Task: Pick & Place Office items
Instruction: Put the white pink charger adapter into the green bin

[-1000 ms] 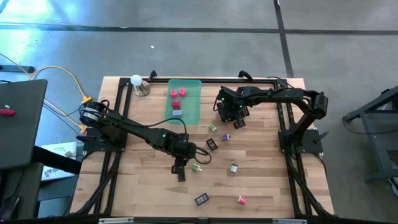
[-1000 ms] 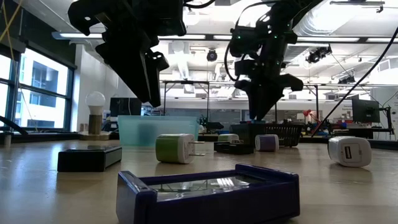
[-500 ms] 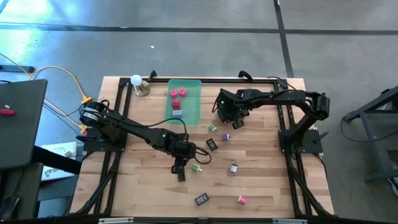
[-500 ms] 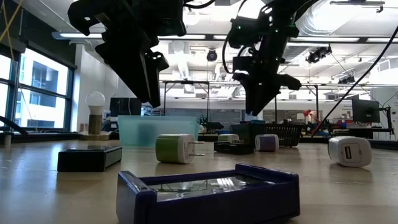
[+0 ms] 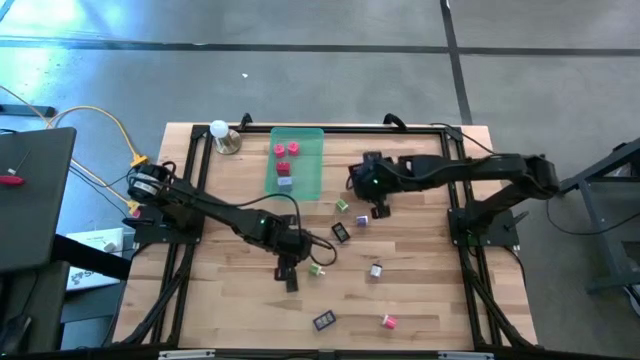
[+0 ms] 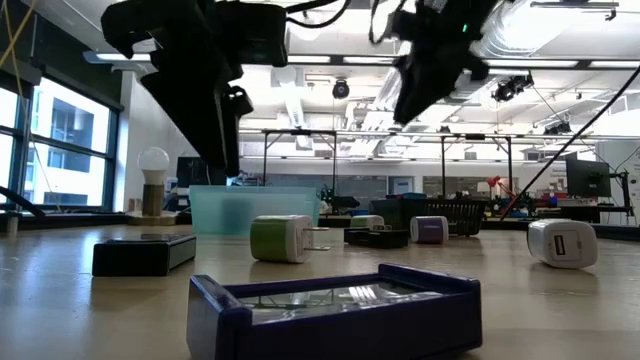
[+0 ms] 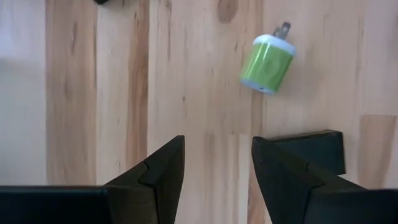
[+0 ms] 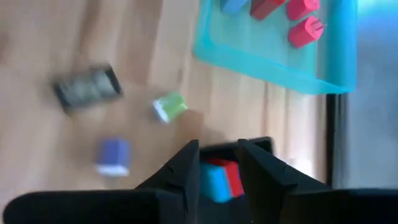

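A: Quick status, office items?

B: Four in the green tray [image 5: 305, 160] at the table's far middle: three red-pink pieces [image 5: 287, 149] and a grey-blue one [image 5: 285, 180]. None is being carried: a red and a blue piece [image 8: 219, 177] lie in a black basket below the right gripper, seen in the right wrist view.

A: What's left on the table?

B: Loose ones mid-table: a green plug piece [image 5: 317, 268], a small green one [image 5: 342, 205], a lavender one [image 5: 361, 220], a dark flat piece [image 5: 340, 232], a pale one [image 5: 376, 270]. Nearer the front: a dark blue flat piece [image 5: 324, 321] and a pink one [image 5: 389, 321]. So roughly a third done, my guess.

A: Arm poses?

B: Right arm reaches leftward across the far side, gripper just right of the tray, raised off the table per the low view. I'd say it's lifting away from the black basket.

A: Left?

B: Left gripper [image 7: 216, 163] hovers mid-table, pointing down, fingers spread and empty. Green plug piece lies just beyond them; a black block [image 7: 317, 149] sits under one finger.
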`<action>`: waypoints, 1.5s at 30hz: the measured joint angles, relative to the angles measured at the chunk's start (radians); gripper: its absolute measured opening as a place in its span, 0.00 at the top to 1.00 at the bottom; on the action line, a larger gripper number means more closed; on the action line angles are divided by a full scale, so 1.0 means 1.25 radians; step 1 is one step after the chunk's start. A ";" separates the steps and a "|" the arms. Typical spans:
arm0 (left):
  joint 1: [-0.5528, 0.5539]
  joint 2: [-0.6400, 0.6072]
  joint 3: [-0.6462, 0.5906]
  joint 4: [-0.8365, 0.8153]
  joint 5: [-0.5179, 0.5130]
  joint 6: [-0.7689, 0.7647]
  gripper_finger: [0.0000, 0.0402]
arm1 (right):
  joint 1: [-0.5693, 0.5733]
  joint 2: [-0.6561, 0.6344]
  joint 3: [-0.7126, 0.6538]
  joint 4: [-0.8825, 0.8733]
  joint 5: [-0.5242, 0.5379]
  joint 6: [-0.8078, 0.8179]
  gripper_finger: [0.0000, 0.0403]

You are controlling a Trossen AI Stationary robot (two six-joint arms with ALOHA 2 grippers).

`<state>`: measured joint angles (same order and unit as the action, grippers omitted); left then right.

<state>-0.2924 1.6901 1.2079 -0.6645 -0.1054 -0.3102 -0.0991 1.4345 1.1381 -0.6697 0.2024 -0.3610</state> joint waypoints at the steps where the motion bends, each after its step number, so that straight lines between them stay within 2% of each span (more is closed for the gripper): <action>1: -0.005 0.000 0.000 -0.007 -0.007 -0.005 0.55 | 0.015 -0.006 0.000 0.002 0.000 0.059 0.76; 3: -0.017 0.000 0.000 -0.025 -0.025 -0.023 0.55 | 0.042 -0.023 0.000 -0.007 -0.004 0.178 0.76; 5: -0.030 0.000 0.000 -0.036 -0.042 -0.048 0.55 | 0.068 -0.032 0.000 -0.021 -0.046 0.288 0.76; 13: -0.110 0.000 0.000 -0.040 -0.089 -0.143 0.55 | 0.191 -0.027 0.000 -0.020 -0.393 0.591 0.76; 16: -0.153 0.000 0.000 -0.041 -0.110 -0.178 0.55 | 0.247 -0.016 0.000 -0.017 -0.437 0.705 0.76; 23: -0.249 0.000 0.000 -0.035 -0.143 -0.238 0.55 | 0.374 -0.005 0.000 -0.018 -0.309 0.935 0.72; 28: -0.285 0.000 0.000 -0.021 -0.204 -0.243 0.55 | 0.467 -0.002 -0.001 -0.018 -0.147 0.998 0.60; 31: -0.292 0.000 0.000 -0.022 -0.220 -0.240 0.55 | 0.509 -0.002 -0.001 -0.018 -0.083 0.998 0.51; 36: -0.285 0.000 0.000 -0.021 -0.221 -0.234 0.55 | 0.567 -0.002 -0.001 -0.017 -0.077 1.040 0.42; 45: -0.263 0.000 0.000 -0.021 -0.221 -0.231 0.55 | 0.642 0.076 -0.002 0.014 -0.104 1.082 0.41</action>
<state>-0.6216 1.6901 1.2079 -0.6910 -0.3822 -0.5987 0.7034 1.5292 1.1355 -0.6518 0.0727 0.9913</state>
